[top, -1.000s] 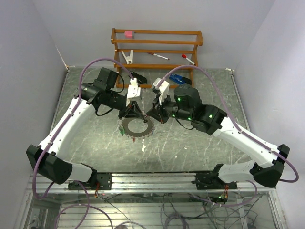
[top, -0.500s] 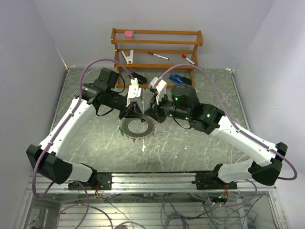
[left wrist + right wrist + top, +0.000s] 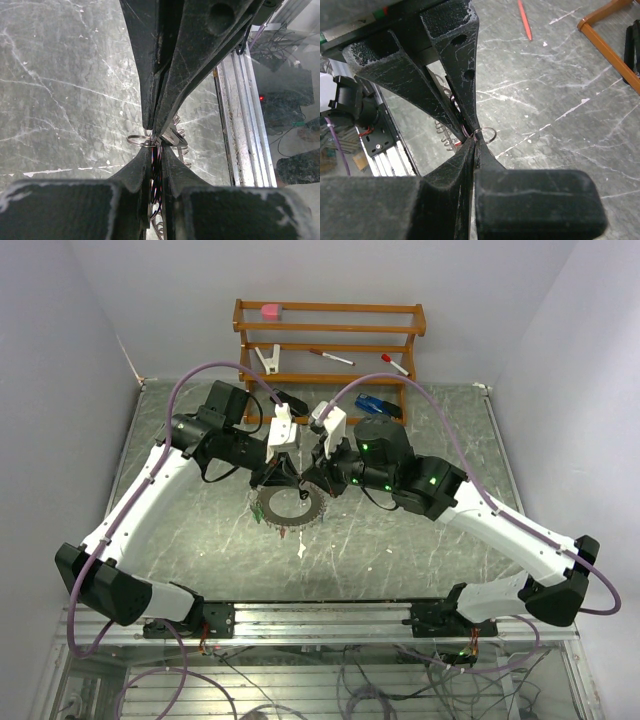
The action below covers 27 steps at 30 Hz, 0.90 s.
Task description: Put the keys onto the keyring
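Both closed: left gripper [image 3: 284, 482], right gripper [image 3: 304, 483], tips meeting at far rim of large grey toothed metal keyring [image 3: 263, 508]. Steady ring; feed small wire loop [image 3: 488, 133] slowly.

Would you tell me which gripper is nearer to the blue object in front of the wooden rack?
Right. The right gripper is to the near left of the blue object. The left gripper is further left still. Both meet at the keyring's far edge.

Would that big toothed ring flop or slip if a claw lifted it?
The keyring looks thin and metal, so it is probably stiff and light. Its fringe of small loose bits would likely swing. Its thin metal rim may slip from a pinch.
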### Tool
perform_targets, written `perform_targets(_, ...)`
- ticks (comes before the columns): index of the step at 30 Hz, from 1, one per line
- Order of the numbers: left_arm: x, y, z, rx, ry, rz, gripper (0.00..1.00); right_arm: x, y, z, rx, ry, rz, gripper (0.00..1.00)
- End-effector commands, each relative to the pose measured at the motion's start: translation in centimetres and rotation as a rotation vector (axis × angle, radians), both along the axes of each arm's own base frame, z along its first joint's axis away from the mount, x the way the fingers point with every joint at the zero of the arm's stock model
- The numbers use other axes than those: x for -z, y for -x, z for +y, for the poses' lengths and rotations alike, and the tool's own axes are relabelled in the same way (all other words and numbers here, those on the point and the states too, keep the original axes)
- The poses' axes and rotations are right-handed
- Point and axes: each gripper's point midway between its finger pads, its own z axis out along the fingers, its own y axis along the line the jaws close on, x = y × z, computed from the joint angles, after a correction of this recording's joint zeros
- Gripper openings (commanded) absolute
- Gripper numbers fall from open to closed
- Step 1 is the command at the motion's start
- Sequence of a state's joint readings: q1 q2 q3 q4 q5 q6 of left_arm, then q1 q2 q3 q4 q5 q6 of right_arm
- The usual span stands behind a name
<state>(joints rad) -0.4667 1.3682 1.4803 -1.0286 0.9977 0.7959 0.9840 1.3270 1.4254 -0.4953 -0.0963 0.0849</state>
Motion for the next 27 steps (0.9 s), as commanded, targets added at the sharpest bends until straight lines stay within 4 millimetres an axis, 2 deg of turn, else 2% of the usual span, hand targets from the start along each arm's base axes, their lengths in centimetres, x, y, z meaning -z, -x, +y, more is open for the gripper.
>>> perform_targets(1, -1.5, 0.3, -0.6, 0.027, 0.035, -0.028, 0.07, -1.5, -0.1, 0.3, 0.002, -0.022, -0.033, 0.00)
perform_targets(27, -1.9, 1.3, -0.5, 0.053, 0.031, -0.061, 0.08, -1.1, -1.2, 0.0, 0.068, -0.001, -0.047, 0.00)
